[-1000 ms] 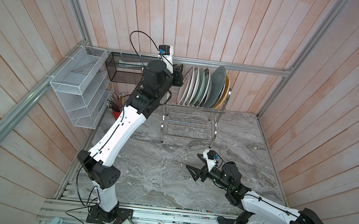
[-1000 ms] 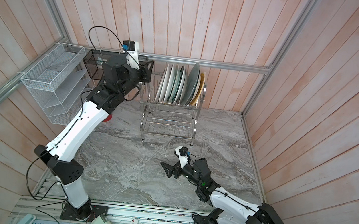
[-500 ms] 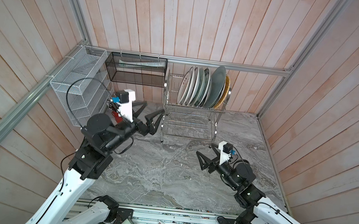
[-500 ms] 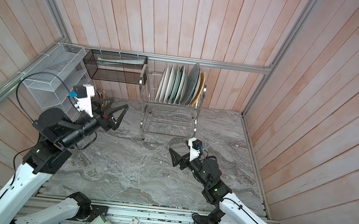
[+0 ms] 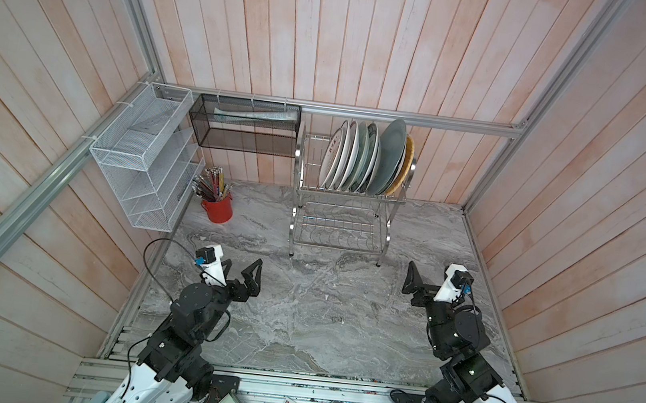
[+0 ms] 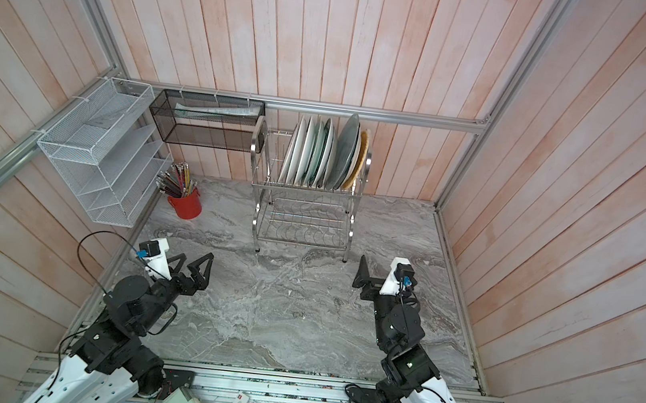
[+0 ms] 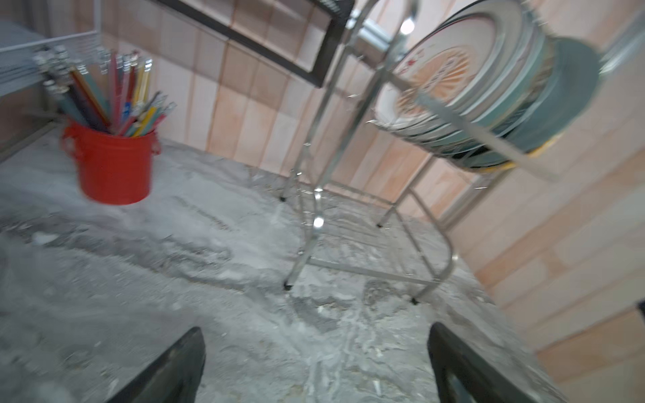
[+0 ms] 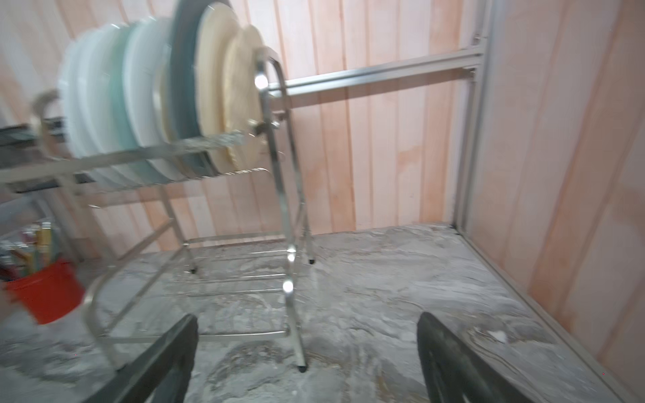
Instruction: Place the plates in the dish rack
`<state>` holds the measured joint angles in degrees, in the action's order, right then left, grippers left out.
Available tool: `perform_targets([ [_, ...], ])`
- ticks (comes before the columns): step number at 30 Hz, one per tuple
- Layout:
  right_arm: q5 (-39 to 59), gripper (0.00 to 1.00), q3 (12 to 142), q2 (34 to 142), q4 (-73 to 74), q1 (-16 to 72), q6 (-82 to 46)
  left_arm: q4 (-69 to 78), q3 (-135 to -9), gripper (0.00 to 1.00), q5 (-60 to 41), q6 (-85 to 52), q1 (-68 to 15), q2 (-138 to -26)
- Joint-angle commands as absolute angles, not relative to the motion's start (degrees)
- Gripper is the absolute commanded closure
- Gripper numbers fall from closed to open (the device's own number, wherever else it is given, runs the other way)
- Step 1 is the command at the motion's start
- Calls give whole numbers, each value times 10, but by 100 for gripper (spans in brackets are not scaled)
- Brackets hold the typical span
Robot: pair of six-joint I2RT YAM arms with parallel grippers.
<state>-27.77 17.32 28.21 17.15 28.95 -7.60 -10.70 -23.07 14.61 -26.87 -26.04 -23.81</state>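
Since no plate lies loose on the grey marble-look tabletop (image 5: 299, 312) in either top view, the relation that matters runs from each gripper up and back to the row of round dinner plates (image 5: 360, 157). They stand on edge in the upper tier of the two-tier shiny steel wire dish rack (image 5: 297, 166). The rack stands at the back of the table against the wooden wall, and its lower tier is bare.

The plates are packed face to face, so the row runs from side to side. Thin rims point toward the arms, and a yellow woven-look plate (image 6: 362, 157) sits at the right-hand end.

The left gripper (image 7: 316, 329) hangs low over the front left of the table, its jaws spread wide with nothing between them. The right gripper (image 8: 307, 317) is at the front right, just as wide and just as empty. Both are well apart from the rack and aimed toward it.

The row crowds the right half of the tier, so I judge the right gripper somewhat nearer to it. A red cup of pencils (image 5: 219, 208) stands to the left of the rack, clear of both arms.

With every visible plate racked, the loading looks finished.
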Motion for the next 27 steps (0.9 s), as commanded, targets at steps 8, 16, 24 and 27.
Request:
perform_targets([
  [8,-183,2,20,332,373,24,-127,194,-174,0,444,-149,-253,-445],
  [16,-214,2,-20,412,476,19,-80,346,-120,0,387,-105,-171,-514],
  [24,-216,2,-17,511,569,10,-42,606,-40,0,271,-70,-97,-653],
  [27,-205,2,0,547,573,0,-40,617,-63,0,252,-51,-93,-693],
])
